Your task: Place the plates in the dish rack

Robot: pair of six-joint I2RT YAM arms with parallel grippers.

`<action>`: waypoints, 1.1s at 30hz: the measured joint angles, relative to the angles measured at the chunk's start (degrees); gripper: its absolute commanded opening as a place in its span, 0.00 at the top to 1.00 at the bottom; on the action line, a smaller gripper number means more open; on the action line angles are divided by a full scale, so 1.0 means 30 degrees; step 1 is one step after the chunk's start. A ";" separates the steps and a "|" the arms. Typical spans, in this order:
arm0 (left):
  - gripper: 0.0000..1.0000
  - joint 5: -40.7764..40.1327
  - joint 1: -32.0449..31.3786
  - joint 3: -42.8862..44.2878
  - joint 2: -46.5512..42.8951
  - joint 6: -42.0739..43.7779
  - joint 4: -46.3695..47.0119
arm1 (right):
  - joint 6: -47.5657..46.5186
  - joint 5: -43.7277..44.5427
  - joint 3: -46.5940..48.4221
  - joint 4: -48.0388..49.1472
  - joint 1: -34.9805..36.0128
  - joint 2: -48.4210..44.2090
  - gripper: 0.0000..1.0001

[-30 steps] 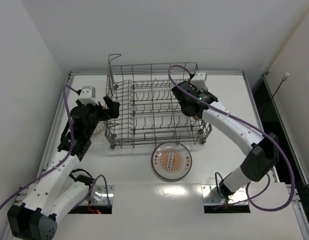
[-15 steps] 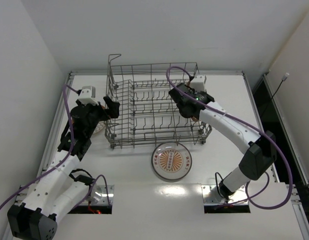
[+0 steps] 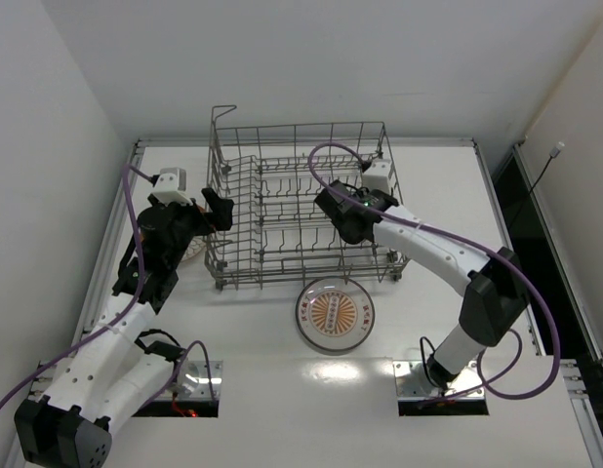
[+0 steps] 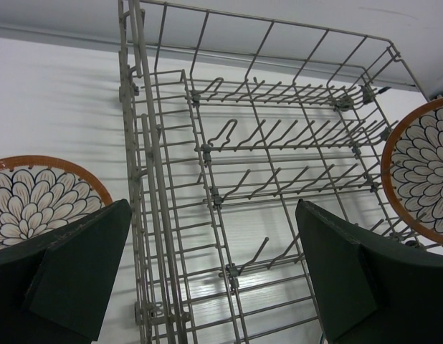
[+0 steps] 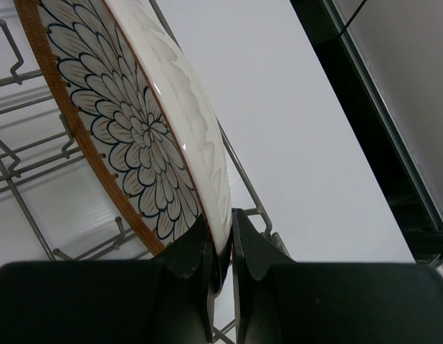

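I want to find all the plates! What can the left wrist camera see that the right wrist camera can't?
Only the left wrist view shows a loose petal plate lying on the table left of the dish rack, the rack's bare rows of tines, and the left fingers spread open, holding nothing. Only the right wrist view shows the right fingers pinching the held petal plate by its rim, plus the table's right edge. Both show rack wires and a petal plate at the rack's right side, probably the same one.
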 measured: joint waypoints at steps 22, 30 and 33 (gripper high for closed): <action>0.00 -0.0291 0.0000 0.0000 0.0000 0.0073 0.0000 | 0.1464 0.1523 -0.3730 0.3264 0.1107 -0.0663 1.00; 0.00 -0.0364 -0.0007 0.0000 -0.0007 0.0073 -0.0007 | 0.4444 0.2681 -0.1443 -0.2368 0.2667 0.3439 1.00; 0.00 -0.0364 -0.0007 0.0000 -0.0007 0.0080 -0.0007 | 0.4874 0.2470 -0.1297 -0.2681 0.2681 0.3519 1.00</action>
